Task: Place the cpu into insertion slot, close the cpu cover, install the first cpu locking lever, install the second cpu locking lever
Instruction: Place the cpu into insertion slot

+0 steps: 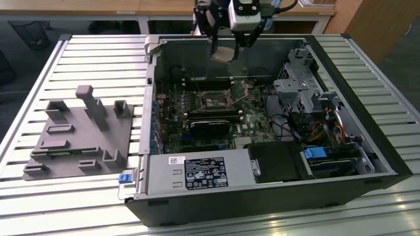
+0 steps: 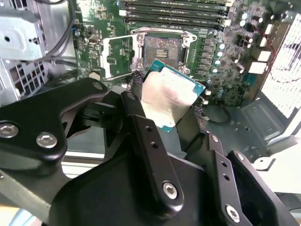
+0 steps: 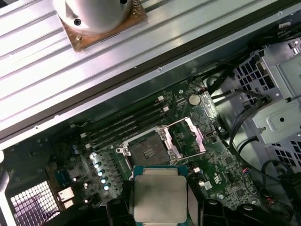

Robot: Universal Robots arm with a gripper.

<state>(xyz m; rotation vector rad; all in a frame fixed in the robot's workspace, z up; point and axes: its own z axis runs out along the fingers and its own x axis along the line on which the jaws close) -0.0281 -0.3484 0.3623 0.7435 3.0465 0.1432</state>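
My gripper (image 1: pixel 227 50) hangs above the far wall of the open computer case (image 1: pixel 387 162), shut on the cpu (image 1: pixel 224 54). In both wrist views the cpu (image 2: pixel 169 96) (image 3: pixel 160 197) is a flat square chip with a grey metal top and green edge, pinched between the black fingers (image 2: pixel 141 127). The insertion slot (image 1: pixel 213 102) (image 2: pixel 162 49) (image 3: pixel 146 151) lies bare on the green motherboard below, well apart from the chip. The cpu cover (image 3: pixel 171 145) is a thin silver frame, swung open and lying beside the slot.
Long black memory slots (image 3: pixel 127 123) run beside the socket, with a black heatsink block (image 1: pixel 210 129) on its near side. A drive cage and cables (image 1: pixel 308 98) fill the exterior view's right. A grey fixture (image 1: pixel 78 132) sits on the slatted table (image 1: pixel 39 206).
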